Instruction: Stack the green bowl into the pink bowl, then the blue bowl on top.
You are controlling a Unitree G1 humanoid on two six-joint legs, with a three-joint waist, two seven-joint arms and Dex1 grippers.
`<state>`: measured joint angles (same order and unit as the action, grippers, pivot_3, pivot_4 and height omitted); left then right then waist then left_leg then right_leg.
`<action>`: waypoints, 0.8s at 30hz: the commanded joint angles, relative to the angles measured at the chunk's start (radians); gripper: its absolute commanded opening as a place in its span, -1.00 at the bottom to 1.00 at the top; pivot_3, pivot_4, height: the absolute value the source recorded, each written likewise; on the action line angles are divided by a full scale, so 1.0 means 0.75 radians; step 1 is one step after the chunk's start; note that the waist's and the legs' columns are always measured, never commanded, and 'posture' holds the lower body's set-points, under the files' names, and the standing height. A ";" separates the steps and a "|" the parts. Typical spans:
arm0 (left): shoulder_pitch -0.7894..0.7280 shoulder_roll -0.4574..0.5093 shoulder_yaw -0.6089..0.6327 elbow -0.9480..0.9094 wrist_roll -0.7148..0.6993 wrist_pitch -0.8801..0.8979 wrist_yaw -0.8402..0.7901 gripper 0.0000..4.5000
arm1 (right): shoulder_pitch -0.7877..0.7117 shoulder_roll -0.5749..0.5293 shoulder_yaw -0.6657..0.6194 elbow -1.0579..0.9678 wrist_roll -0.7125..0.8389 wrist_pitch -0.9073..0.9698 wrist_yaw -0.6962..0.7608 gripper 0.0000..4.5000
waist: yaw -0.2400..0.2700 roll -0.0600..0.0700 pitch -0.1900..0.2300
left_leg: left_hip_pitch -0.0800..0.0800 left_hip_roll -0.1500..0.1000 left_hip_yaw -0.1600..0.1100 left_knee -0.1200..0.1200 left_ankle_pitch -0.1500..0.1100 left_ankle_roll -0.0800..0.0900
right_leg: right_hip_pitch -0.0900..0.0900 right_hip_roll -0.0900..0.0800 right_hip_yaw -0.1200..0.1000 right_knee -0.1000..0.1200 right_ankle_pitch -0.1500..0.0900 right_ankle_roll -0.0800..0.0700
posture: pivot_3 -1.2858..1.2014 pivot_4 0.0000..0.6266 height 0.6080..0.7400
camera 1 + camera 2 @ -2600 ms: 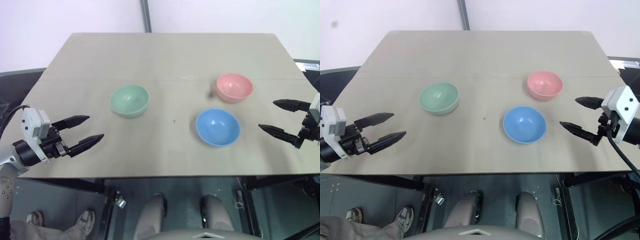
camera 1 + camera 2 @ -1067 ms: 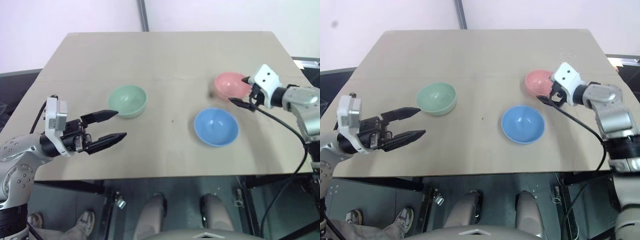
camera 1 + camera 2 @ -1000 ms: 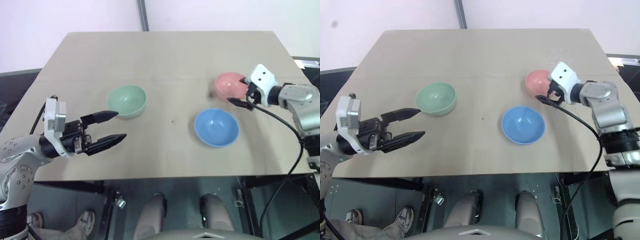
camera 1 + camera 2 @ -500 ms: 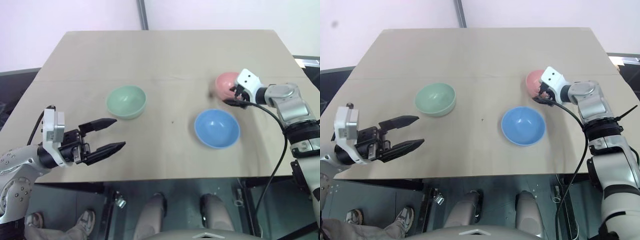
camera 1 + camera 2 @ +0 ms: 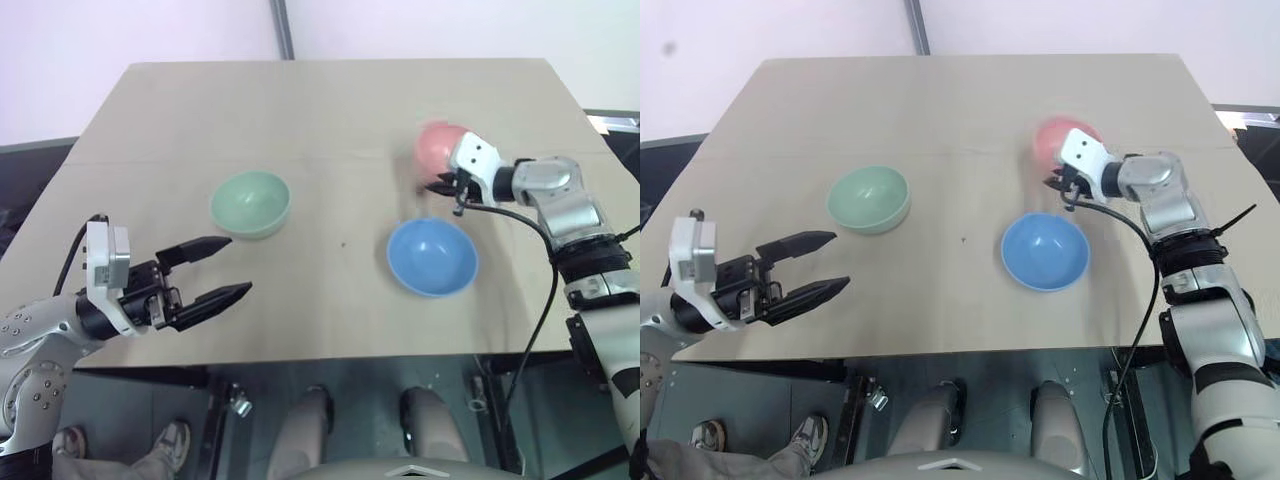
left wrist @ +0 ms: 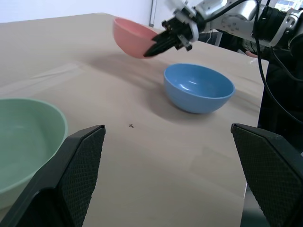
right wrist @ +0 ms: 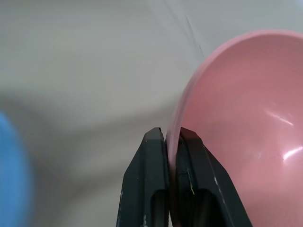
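The pink bowl [image 7: 236, 123] is pinched at its rim by the right gripper [image 7: 173, 137]; the two black fingers [image 7: 154, 179] are pressed together on the wall, one inside and one outside. In the left wrist view the bowl is seen lifted clear of the table [image 5: 330, 110] and tilted, with a soft shadow beneath it. In the eye views it sits at the far right of the tabletop, partly covered by the white wrist housing of the right arm, so that only its far side can be made out.

The blue bowl [image 5: 432, 257] stands upright on the table just nearer than the pink bowl, apart from it, and is untouched. A black cable from the right arm hangs past its right side. The green bowl [image 5: 250, 203] stands upright to the left, well apart from the other two. No object lies between the green bowl and the pink bowl; the tabletop there carries only a small dark speck [image 5: 343, 242].

The left gripper [image 5: 222, 270] is held beside the near left edge of the table with its fingers spread wide and nothing between them; the green bowl lies beyond its tips, not touched.

No brand, label or writing can be read on any bowl or on the arms. In the left wrist view the green bowl is cut off at the edge. A person's shoe [image 5: 172, 443] is noted on the floor under the table.
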<state>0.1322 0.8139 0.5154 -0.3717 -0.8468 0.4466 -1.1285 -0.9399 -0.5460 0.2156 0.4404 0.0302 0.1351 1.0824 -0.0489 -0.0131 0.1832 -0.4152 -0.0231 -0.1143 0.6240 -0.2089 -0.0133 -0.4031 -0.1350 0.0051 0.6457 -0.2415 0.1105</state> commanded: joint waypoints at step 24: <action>-0.043 0.007 0.006 0.037 0.071 -0.045 0.030 1.00 | 0.214 0.203 0.166 -0.805 0.100 0.415 -0.137 0.96 | 0.007 -0.001 -0.001 | 0.002 0.003 -0.002 0.004 0.002 -0.004 | -0.002 0.004 0.001 0.011 0.000 -0.001 | 0.03 -0.52 1.00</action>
<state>0.1161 0.8138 0.5078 -0.3403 -0.8098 0.4386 -1.1225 -0.7566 -0.4038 0.3746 -0.1025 0.0829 0.4705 0.9917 -0.0433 -0.0135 0.1828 -0.4136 -0.0207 -0.1155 0.6267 -0.2078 -0.0160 -0.4045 -0.1320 0.0057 0.6544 -0.2416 0.1101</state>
